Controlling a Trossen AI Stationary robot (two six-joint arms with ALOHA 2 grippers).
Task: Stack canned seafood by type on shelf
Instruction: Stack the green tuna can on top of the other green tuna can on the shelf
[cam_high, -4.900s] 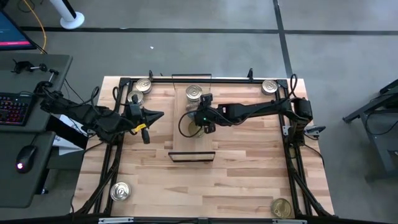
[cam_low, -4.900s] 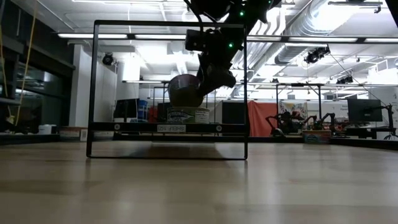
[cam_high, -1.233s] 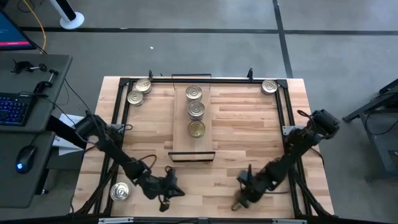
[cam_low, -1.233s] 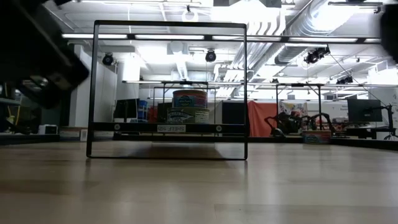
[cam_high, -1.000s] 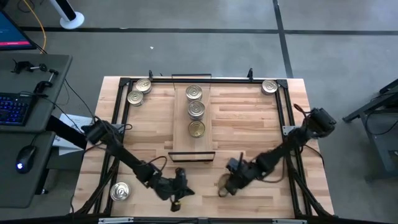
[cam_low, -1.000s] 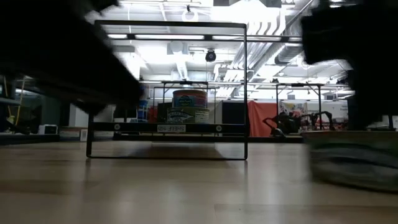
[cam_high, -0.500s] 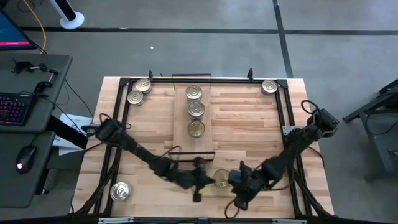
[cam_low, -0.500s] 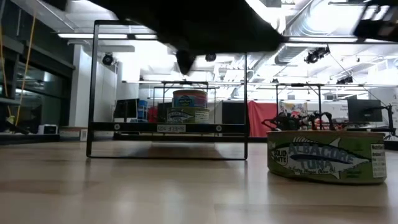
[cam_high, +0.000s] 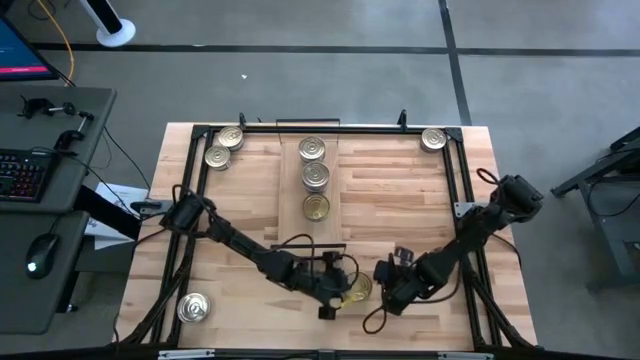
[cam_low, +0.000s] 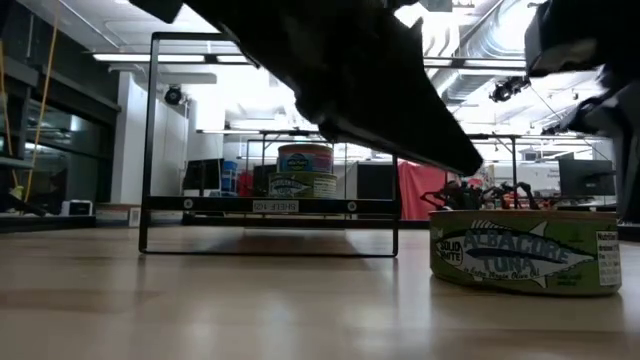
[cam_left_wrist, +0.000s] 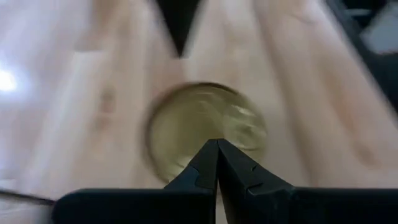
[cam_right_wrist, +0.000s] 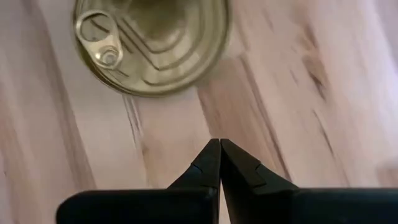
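Note:
A gold-lidded tin of canned seafood (cam_high: 357, 290) stands upright on the tabletop near the front edge, between my two grippers; the low view shows its green tuna label (cam_low: 525, 250). My left gripper (cam_high: 340, 288) is shut, its tips at the tin's left side (cam_left_wrist: 205, 130). My right gripper (cam_high: 385, 295) is shut and stands apart from the tin (cam_right_wrist: 152, 43), to its right. The shelf (cam_high: 312, 228) lies beyond, with three tins (cam_high: 316, 176) in a row along it. My left gripper points its shut fingertips (cam_left_wrist: 211, 163) slanting down at the near rim of the tin's lid (cam_left_wrist: 186, 169). I cannot tell whether they touch it. The tin stands flat on the table.
Two silver tins (cam_high: 224, 146) sit at the far left corner, one (cam_high: 433, 139) at the far right and one (cam_high: 193, 308) at the near left. A black rail frame (cam_high: 300, 126) borders the tabletop. Bare wood lies right of the shelf.
The gold-lidded tin has slid along the table from the near right toward the left and far side, with my shut right gripper behind it, then stopped. My right gripper has since drawn back to the right. My left gripper has swept rightward along the near side up to the tin.

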